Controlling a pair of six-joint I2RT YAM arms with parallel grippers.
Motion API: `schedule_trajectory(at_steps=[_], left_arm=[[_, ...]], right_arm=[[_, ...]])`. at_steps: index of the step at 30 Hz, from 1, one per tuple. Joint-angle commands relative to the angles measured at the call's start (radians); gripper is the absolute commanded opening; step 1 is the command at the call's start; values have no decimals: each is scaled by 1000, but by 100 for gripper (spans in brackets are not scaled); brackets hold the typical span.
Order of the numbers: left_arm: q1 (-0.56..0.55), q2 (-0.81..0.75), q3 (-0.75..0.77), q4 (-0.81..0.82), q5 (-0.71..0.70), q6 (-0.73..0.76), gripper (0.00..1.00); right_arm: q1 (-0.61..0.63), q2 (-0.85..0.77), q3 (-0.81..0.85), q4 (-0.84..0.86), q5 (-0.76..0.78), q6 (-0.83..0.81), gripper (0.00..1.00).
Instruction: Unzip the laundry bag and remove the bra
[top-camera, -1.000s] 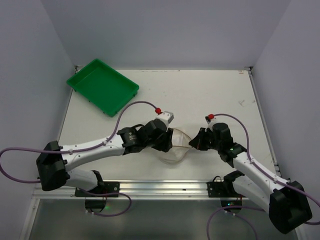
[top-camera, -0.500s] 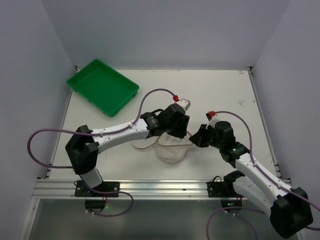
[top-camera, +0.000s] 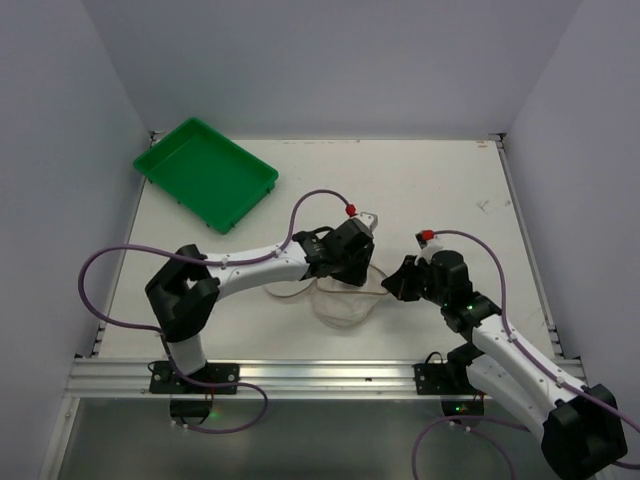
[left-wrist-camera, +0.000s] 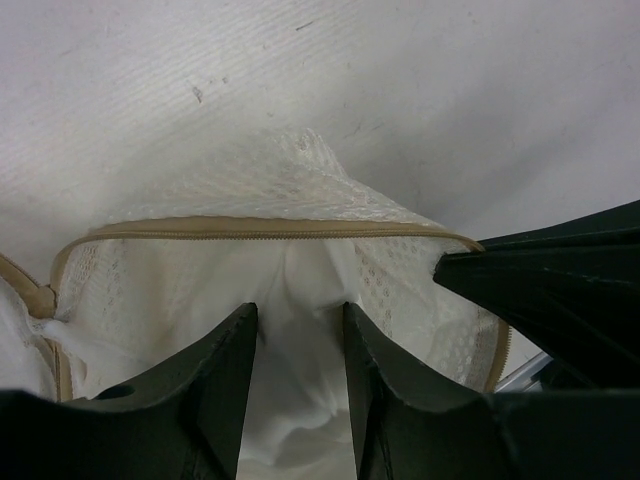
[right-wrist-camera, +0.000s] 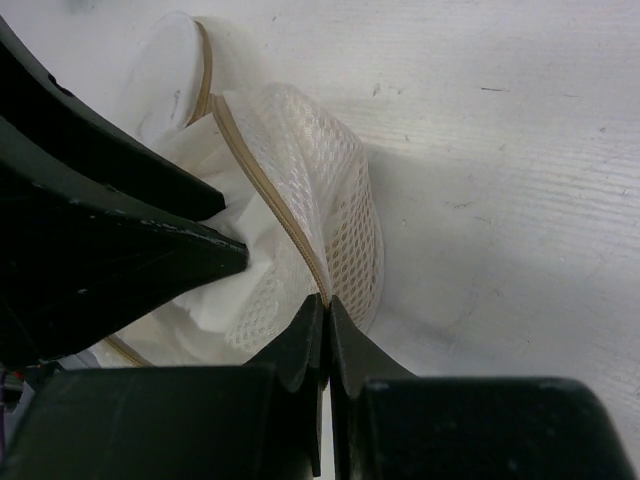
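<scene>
In the top view the left arm runs from lower left to frame centre, elbow bent, with the left claw (left-wrist-camera: 298, 318) tipped downward and its fingers a little apart. The right arm rises from the lower right corner. The right claw (right-wrist-camera: 325, 305) is pinched tight on the rim of the laundry bag (right-wrist-camera: 335, 190).

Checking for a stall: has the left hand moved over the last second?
Yes. The left hand shifted right, farther from the green tray, over the laundry bag.
</scene>
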Motion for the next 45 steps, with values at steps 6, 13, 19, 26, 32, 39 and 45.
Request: schedule_trajectory(at_steps=[6, 13, 19, 26, 32, 39, 45], left_arm=[[-24, 29, -30, 34, 36, -34, 43], [-26, 48, -21, 52, 50, -30, 0], [-12, -58, -39, 63, 27, -6, 0], [65, -284, -77, 120, 1, 19, 0], [120, -362, -106, 63, -55, 42, 0], [141, -345, -194, 109, -61, 13, 0], [140, -285, -218, 208, 110, -27, 6]], right_arm=[[4, 9, -21, 45, 24, 32, 0], [4, 32, -20, 62, 27, 50, 0], [4, 21, -23, 47, 59, 69, 0], [4, 35, -18, 28, 95, 81, 0], [4, 37, -14, 22, 96, 78, 0], [4, 46, -11, 40, 69, 66, 0], [4, 47, -3, 39, 56, 43, 0]])
